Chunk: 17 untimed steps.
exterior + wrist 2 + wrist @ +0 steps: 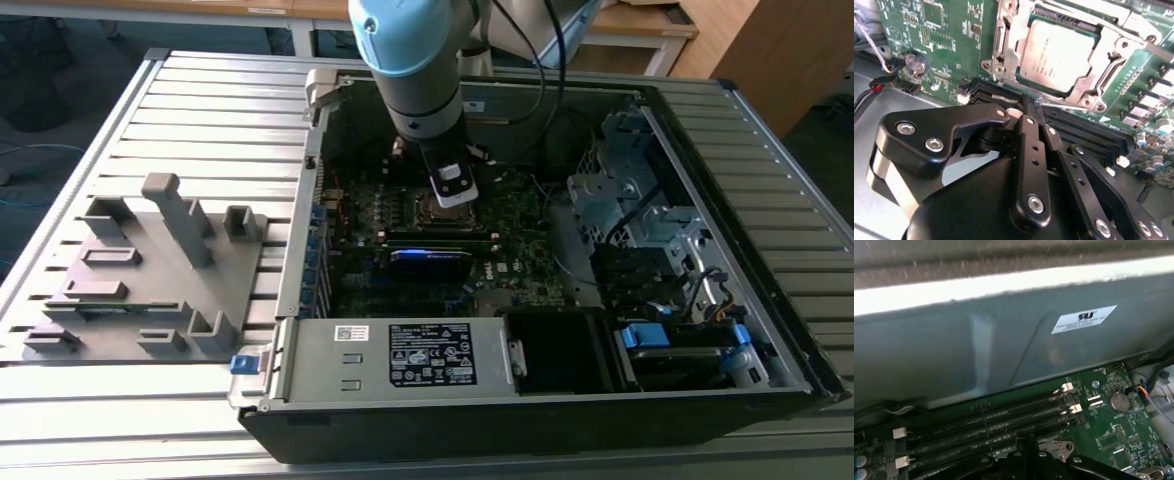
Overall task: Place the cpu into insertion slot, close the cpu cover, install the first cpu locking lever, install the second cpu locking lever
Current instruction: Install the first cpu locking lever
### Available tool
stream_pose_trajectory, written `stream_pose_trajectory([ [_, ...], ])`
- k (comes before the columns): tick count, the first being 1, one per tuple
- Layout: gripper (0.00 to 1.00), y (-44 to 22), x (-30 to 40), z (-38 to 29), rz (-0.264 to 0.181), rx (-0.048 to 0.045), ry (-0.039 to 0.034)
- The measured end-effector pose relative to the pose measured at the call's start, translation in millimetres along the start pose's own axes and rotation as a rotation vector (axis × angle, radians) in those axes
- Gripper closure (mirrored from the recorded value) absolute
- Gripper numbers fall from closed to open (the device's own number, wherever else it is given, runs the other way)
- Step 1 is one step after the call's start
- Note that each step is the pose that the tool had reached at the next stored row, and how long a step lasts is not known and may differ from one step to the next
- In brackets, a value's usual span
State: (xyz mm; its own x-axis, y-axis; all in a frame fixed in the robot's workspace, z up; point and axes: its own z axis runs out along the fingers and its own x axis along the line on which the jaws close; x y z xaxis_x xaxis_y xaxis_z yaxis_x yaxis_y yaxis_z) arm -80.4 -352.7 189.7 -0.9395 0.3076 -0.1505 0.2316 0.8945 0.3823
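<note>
Grey cpu (1056, 55) is sitting in the insertion slot (1004, 50), cpu cover (1101, 75) lying over its edges; end effector (1031, 107) is pressed together, hanging just beside the memory slots (1089, 132).

I see the cpu (1056, 55) seated in the insertion slot (1004, 55), the cpu cover (1114, 47) closed over its edges, and my claw (1033, 107) pinched together just above the memory slots (1089, 132).
</note>
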Motion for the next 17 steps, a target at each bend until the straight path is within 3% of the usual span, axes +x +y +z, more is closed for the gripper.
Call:
stream_pose_trajectory([
  [3, 0.90, 0.0, 0.2, 0.9, -0.001, 0.0044, -0.0011],
  [17, 0.90, 2.5, 0.6, -0.6, -0.001, 0.0048, -0.0013],
])
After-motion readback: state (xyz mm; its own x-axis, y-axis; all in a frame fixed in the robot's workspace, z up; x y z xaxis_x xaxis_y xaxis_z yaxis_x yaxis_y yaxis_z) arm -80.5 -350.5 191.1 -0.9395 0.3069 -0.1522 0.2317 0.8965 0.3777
